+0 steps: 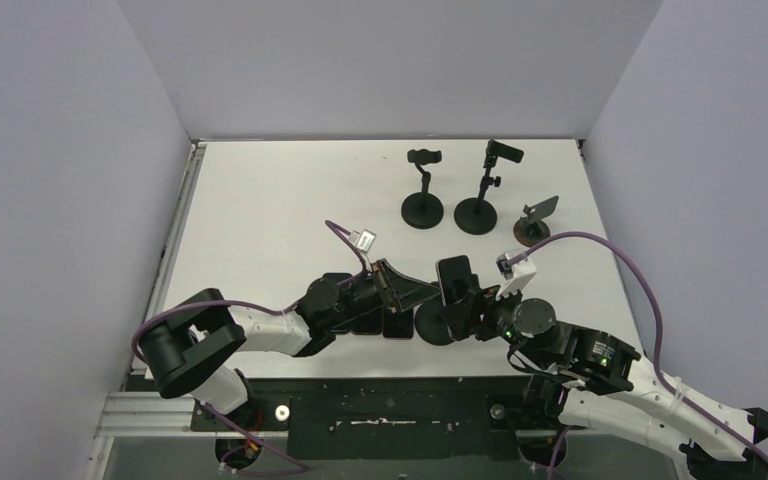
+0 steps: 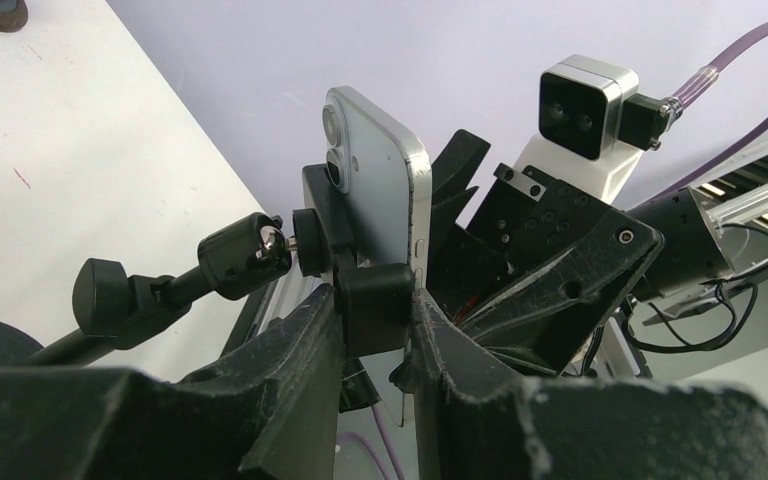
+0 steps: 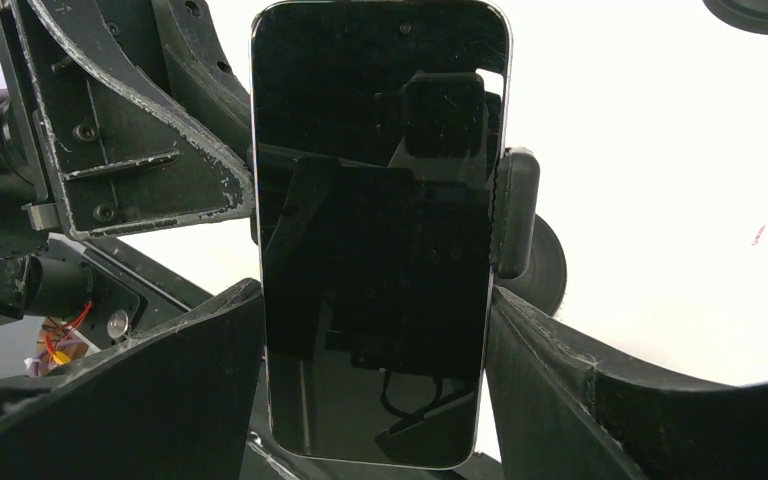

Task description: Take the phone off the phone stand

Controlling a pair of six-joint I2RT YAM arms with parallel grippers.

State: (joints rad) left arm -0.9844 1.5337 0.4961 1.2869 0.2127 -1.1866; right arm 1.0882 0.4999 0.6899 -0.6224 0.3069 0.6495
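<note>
The phone (image 1: 454,278) stands upright in the clamp of a black phone stand (image 1: 434,326) near the table's front edge. In the left wrist view its pale back and camera lenses (image 2: 380,190) face me, and my left gripper (image 2: 375,312) is shut on the stand's black clamp block (image 2: 375,298). In the right wrist view the dark screen (image 3: 380,200) fills the middle. My right gripper (image 3: 375,350) is shut on the phone's lower part, one finger against each long edge. The clamp's side pad (image 3: 515,212) still grips the phone's right edge.
Two empty black stands (image 1: 423,190) (image 1: 480,188) and a small low stand (image 1: 537,222) are at the back right. A dark flat object (image 1: 397,327) lies on the table under the left arm. White walls close in on the left, back and right.
</note>
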